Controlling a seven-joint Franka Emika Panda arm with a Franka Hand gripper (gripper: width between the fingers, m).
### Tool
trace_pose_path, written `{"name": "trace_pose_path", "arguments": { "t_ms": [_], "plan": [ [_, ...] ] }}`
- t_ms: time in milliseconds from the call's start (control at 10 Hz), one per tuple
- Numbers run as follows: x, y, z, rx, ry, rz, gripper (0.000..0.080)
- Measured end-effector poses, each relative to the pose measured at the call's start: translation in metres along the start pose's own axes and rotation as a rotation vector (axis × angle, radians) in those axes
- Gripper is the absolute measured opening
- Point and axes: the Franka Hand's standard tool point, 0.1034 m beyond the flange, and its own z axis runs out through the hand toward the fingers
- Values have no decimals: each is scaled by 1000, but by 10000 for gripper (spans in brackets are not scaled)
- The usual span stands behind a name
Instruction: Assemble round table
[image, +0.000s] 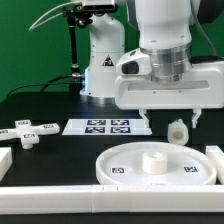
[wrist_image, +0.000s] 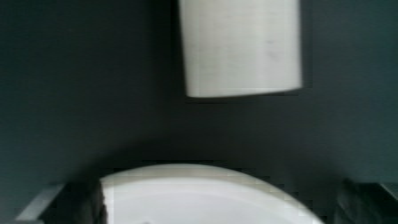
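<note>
The large rimmed round disc (image: 155, 166) lies flat at the front of the table, with a raised hub at its middle. The long cylindrical leg (image: 178, 131) lies just behind the disc. The cross-shaped foot piece (image: 25, 133) lies far off at the exterior view's left. My gripper (image: 172, 120) is open and empty, its fingers (image: 147, 119) spread wide just above and either side of the leg. In the wrist view a round white part (wrist_image: 187, 192), probably the disc's edge, sits between the dark fingers of the gripper (wrist_image: 205, 208).
The marker board (image: 105, 126) lies behind the disc, left of the gripper. Plain white blocks border the front (image: 90, 198), the left (image: 6, 158) and the right (image: 215, 158). The long white leg shows in the wrist view.
</note>
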Motion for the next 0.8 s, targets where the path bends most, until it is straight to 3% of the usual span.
{"name": "trace_pose_path", "arguments": {
  "t_ms": [300,600,800],
  "plan": [
    [-6,0,-2,-22,-189,-12,649],
    [-10,5,3,-44,-395,-11,649],
    [-10,1,8,-55,-499,-17,649]
  ]
}}
